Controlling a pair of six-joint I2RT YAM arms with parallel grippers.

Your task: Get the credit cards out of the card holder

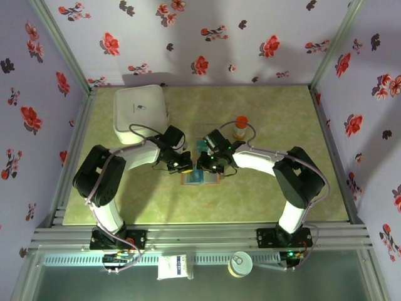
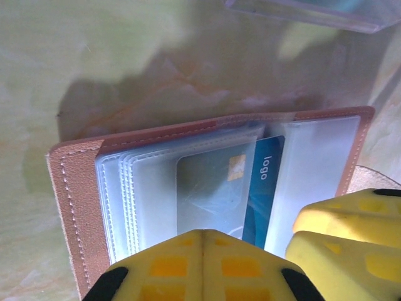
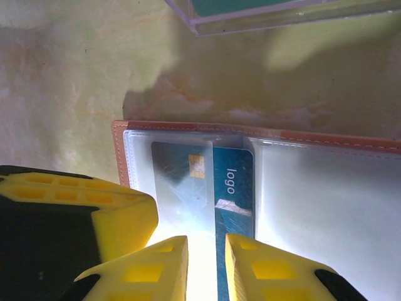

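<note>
Evidently the holder (image 2: pixel 74 188) lies open on the table (image 2: pixel 94 50), cards (image 3: pixel 233 182) tucked in slick sleeves (image 3: pixel 326 207). The left pincer (image 2: pixel 202 251) is closed at its edge; the right pincer (image 3: pixel 207 266) stands slightly apart over the cards. Thin, stiff, light and slippery, they want pinching by an exposed edge.

Brown leather-like skin on holder (image 2: pixel 69 207): finely grained, matt, pale stitching along rim. Clear glossy plastic for sleeves (image 2: pixel 144 200): welded seams, strong glare. Smooth glossy plastic for cards (image 3: pixel 235 182), with metallic gold chip (image 3: pixel 196 166) on one. Matt yellow moulded plastic or rubber for fingers (image 2: pixel 156 273), recessed square pattern. Smooth mottled green table (image 2: pixel 94 50), low sheen. Transparent hard plastic for case (image 3: pixel 263 19).
</note>
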